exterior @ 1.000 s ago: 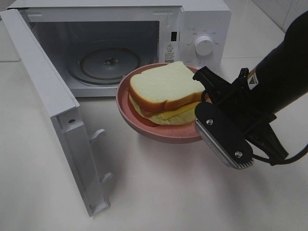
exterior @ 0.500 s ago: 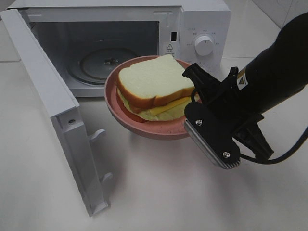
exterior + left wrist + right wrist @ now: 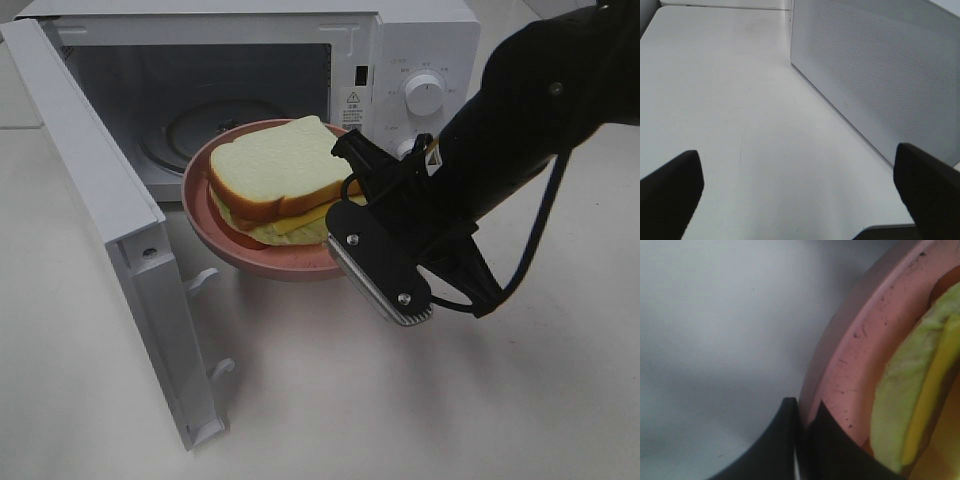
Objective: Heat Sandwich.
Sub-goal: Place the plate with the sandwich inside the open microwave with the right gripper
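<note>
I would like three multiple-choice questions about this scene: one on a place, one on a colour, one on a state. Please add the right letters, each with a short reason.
1. Where is the sandwich? A on the plate; B on the turntable; C on the bare table.
2. What colour is the plate? A blue; B pink; C white.
3. How is the microwave door? A shut; B open; C missing.

Answers: 1 A, it lies on the plate that the right gripper pinches by the rim. 2 B, the rim is plainly pink. 3 B, the door is swung wide and the cavity shows.
</note>
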Available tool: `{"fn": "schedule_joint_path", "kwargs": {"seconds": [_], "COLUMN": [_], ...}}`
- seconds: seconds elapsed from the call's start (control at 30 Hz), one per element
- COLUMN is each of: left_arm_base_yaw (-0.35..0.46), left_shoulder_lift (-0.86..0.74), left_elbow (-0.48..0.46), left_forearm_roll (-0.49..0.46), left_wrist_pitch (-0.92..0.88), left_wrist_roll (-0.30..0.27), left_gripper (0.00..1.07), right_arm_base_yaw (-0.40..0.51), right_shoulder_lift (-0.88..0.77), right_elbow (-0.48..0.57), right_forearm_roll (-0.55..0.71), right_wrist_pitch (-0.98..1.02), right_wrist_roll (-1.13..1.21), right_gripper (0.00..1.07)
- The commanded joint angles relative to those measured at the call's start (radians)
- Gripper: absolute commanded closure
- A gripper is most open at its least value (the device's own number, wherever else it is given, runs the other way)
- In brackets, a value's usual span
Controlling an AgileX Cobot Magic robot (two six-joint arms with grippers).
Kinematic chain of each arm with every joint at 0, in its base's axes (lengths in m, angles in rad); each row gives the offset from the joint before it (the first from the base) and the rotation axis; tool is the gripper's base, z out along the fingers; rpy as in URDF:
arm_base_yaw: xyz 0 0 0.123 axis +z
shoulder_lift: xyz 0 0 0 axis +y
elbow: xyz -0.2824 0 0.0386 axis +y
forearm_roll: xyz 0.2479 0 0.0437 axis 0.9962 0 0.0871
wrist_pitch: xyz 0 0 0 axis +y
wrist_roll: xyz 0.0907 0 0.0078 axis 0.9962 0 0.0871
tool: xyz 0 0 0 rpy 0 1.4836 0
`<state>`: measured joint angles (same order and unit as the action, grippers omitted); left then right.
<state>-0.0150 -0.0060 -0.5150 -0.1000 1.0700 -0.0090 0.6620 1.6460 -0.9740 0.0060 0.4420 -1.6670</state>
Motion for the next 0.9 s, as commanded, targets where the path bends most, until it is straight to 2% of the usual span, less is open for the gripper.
{"fn": "schedule_joint_path", "kwargs": {"seconds": [0.03,0.9], "left_arm_base_yaw": [0.002,0.002], "left_shoulder_lift": [-0.018,-0.018], "left_elbow": [0.002,0.002], "left_forearm_roll": [-0.011,-0.011], "left_wrist_pitch": [-0.003,-0.003], "left_wrist_roll": [-0.004,-0.004], "left_gripper": [0.09,0.09], "right_arm_base_yaw": [0.004,0.004], "right_shoulder_lift": [0.02,0.282], "right_elbow": [-0.036,-0.407], "right_forearm_roll": [0.006,-0.006], "right_wrist_pitch": [-0.022,0.181], "right_wrist_roll": [-0.006,0.037], "right_gripper": [1.07,1.07]}}
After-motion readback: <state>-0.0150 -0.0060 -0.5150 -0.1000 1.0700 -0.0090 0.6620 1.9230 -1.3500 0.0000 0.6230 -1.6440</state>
